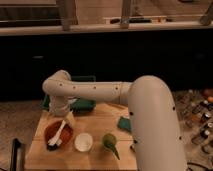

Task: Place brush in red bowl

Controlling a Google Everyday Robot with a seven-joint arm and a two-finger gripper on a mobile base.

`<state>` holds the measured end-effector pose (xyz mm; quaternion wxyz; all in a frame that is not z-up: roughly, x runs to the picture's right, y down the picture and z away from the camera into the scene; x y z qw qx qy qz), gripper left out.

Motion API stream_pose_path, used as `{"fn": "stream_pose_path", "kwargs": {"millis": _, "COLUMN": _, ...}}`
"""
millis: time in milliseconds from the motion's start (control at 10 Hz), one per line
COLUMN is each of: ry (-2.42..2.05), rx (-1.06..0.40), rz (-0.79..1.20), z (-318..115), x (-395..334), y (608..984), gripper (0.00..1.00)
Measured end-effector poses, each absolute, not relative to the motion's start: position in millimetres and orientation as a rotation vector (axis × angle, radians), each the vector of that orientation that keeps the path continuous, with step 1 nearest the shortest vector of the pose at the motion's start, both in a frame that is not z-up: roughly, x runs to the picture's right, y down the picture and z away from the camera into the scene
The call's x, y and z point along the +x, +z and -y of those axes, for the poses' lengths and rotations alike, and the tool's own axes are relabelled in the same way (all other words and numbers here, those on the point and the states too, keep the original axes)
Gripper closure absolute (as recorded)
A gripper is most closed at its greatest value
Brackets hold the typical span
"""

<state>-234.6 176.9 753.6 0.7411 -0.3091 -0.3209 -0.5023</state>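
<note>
gripper [66,119] hangs right over the far rim of the red bowl [49,131] but it's just a pale blob merging w/ the wrist, no detail on it. brush [59,134] lies in the bowl just below it, bristle end is a dark smudge, can't tell if they touch. arm [150,115] covers the table's [95,160] right side + part of the teal pad [123,123], and the green bin [85,105] behind the gripper is half hidden. arm runs off the bottom edge. bottles [200,120] far right are blurry & cropped. dark thing [16,152] bottom left is cut off, no idea what it is

Red bowl [49,131]: orange-red. Brush [59,134]: white handle, dark head. Small bowl [83,142]: white. Pear-shaped tool [109,141]: green. Tabletop [97,121]: pale wood. Gripper [67,120], cream, at red bowl's far rim.
</note>
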Motion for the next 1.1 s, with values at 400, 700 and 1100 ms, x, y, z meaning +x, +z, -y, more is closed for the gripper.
{"fn": "stream_pose_path", "kwargs": {"millis": 400, "ry": -1.101, "rx": -0.678, "rz": 0.704, "z": -176.8, "x": -234.7, "y": 753.6, "gripper": 0.2}}
{"fn": "stream_pose_path", "kwargs": {"millis": 700, "ry": -1.101, "rx": -0.677, "rz": 0.704, "z": -176.8, "x": -234.6, "y": 753.7, "gripper": 0.2}}
{"fn": "stream_pose_path", "kwargs": {"millis": 1100, "ry": -1.101, "rx": -0.677, "rz": 0.704, "z": -176.8, "x": -234.6, "y": 753.7, "gripper": 0.2}}
